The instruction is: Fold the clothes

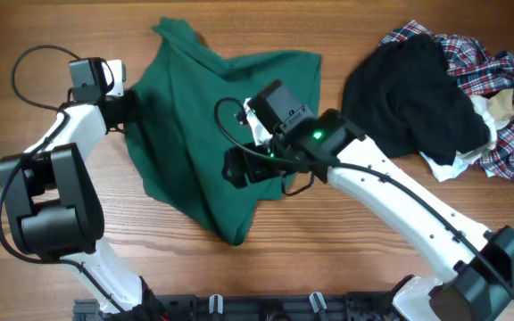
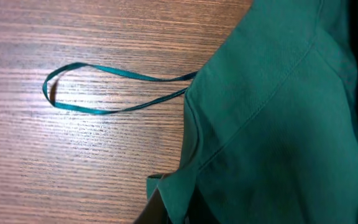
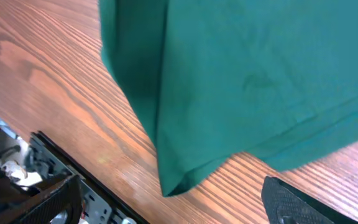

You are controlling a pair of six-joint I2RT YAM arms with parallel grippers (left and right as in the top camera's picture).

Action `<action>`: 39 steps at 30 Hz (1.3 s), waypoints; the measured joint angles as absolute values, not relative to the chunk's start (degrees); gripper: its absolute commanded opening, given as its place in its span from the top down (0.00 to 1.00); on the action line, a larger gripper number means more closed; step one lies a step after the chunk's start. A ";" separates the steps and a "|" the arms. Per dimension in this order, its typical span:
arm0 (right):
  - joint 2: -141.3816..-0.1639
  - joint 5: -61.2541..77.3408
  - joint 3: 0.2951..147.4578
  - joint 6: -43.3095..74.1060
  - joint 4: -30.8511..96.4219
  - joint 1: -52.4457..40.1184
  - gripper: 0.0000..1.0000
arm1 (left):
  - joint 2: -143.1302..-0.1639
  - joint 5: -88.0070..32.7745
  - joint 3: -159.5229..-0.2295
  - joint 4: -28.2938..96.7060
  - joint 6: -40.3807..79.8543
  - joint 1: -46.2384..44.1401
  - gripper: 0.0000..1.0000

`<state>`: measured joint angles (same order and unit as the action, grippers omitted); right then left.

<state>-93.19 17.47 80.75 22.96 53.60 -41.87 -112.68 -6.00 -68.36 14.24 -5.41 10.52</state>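
Observation:
The dark green garment lies crumpled and partly doubled over at the left-middle of the wooden table. My left gripper is at its left edge and is shut on a fold of the cloth. The left wrist view shows a seam of the garment and a thin green loop lying on the wood. My right gripper hovers over the garment's middle. In the right wrist view its fingers are wide open and empty, high above a folded corner of the garment. No label shows.
A black garment lies at the back right on a red-blue-white plaid shirt with some white cloth. A black rail runs along the table's front edge and also shows in the right wrist view.

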 measured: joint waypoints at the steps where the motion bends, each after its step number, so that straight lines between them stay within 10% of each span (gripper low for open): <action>1: -93.25 17.37 80.18 22.94 53.69 -41.87 0.09 | -112.68 -6.00 -68.36 14.15 -4.54 10.52 0.96; 15: -94.76 15.18 79.61 16.47 47.72 -57.58 0.35 | -93.14 -6.07 -70.22 13.61 6.70 10.52 0.96; 39: -109.62 6.50 74.39 56.80 35.40 -64.47 0.39 | -91.37 -6.28 -70.24 14.72 7.66 10.52 0.96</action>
<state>-109.62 6.50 74.39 56.80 35.40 -64.47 -91.37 -6.28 -70.24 14.72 7.66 10.52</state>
